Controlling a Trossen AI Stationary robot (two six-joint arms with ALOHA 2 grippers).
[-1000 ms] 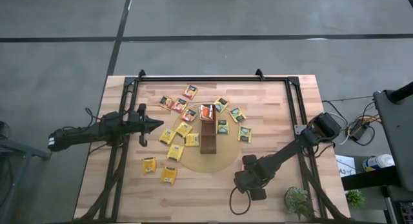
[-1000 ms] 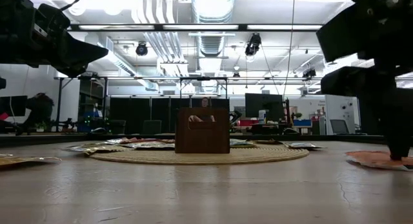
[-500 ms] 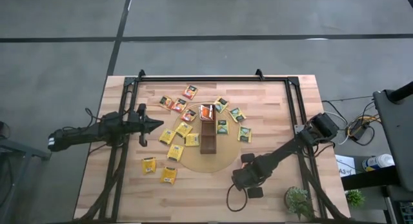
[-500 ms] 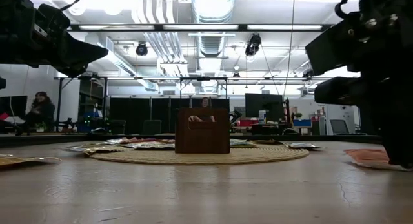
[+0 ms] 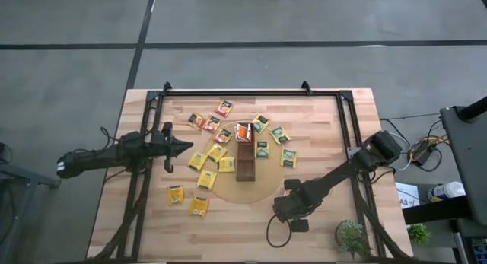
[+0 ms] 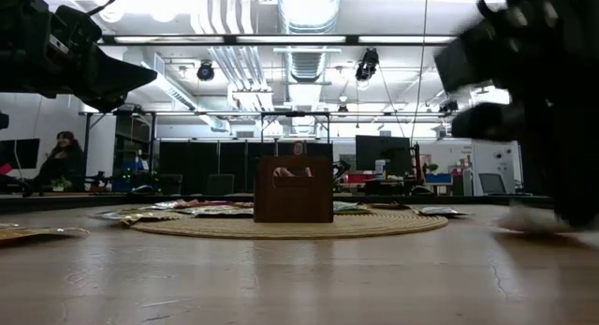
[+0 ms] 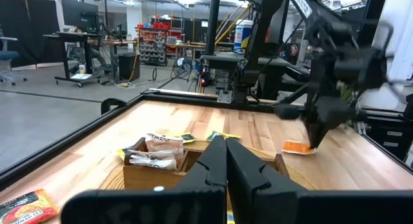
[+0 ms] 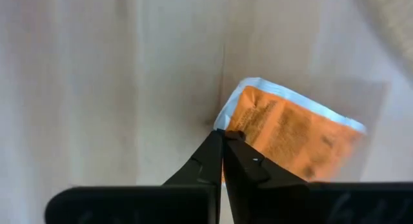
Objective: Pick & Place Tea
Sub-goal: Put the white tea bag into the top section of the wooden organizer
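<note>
Clenched on the edge of an orange tea sachet (image 8: 293, 141), the right gripper (image 8: 223, 139) has only a thin hold. Lifting fast could slip it free. Left gripper (image 7: 226, 156) waits shut.

Beyond the table we see a large workshop hall: a grey concrete floor (image 5: 304, 20) crossed by dark seams, bright ceiling strip lights (image 6: 309, 2) at twelve o'clock, silver ducts (image 6: 225, 63), black curtains (image 6: 206, 161), and desks with monitors (image 6: 379, 152).

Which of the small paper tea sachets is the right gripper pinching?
The orange square paper sachet lying alone on the bare wood beyond the round tan mat; the right gripper is shut on its edge, while the other sachets cluster around the tray.
</note>
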